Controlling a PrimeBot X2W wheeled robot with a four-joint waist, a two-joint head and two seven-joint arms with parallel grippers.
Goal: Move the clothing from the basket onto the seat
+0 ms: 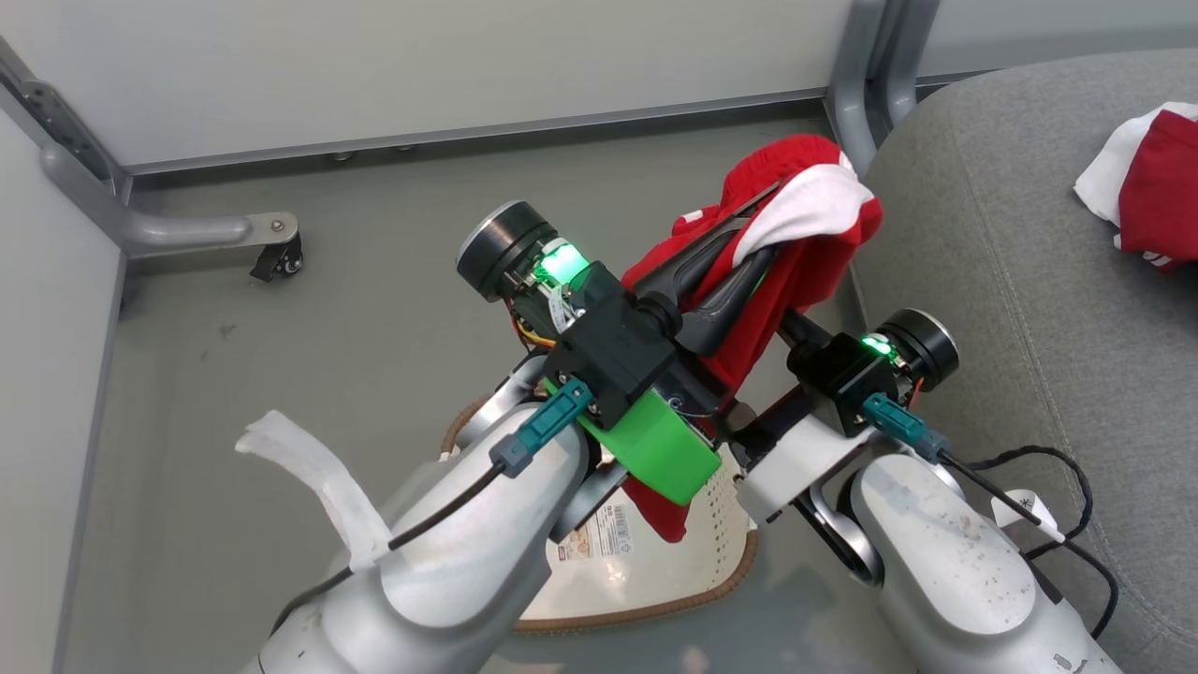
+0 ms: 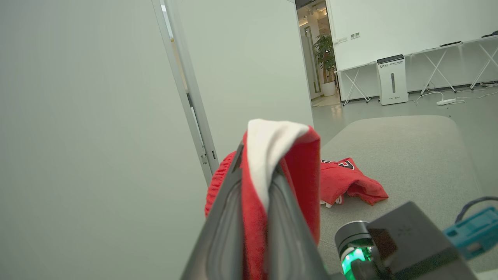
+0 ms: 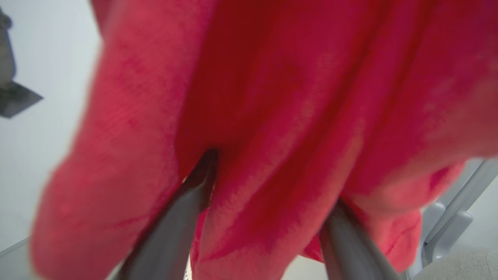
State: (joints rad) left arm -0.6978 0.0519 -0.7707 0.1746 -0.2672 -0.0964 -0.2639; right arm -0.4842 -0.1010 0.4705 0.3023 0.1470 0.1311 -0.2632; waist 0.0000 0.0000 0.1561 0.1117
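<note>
**Left claw clamped on a garment beside the seat**

The left claw (image 1: 749, 239) is closed tight on a red and white garment (image 1: 814, 225), held up above the floor (image 1: 328, 309) just left of the grey seat (image 1: 1011, 309). In the left wrist view the cloth is pinched between the two fingers (image 2: 229, 217), and a white fold spills over the right one's tip and hides it. The loose end hangs down toward the basket (image 1: 655, 610). The two forearms cover most of the basket, leaving part of its brown rim, perforated wall and label in sight.

The right claw (image 3: 272, 179) stands wide open under the same garment. Red cloth drapes over and between its fingers, too close and blurred to show any detail. In the head view those fingers are buried in the fabric.

A second garment (image 1: 1146, 187) lies on the seat at the far right, cut off by the picture's edge.
</note>
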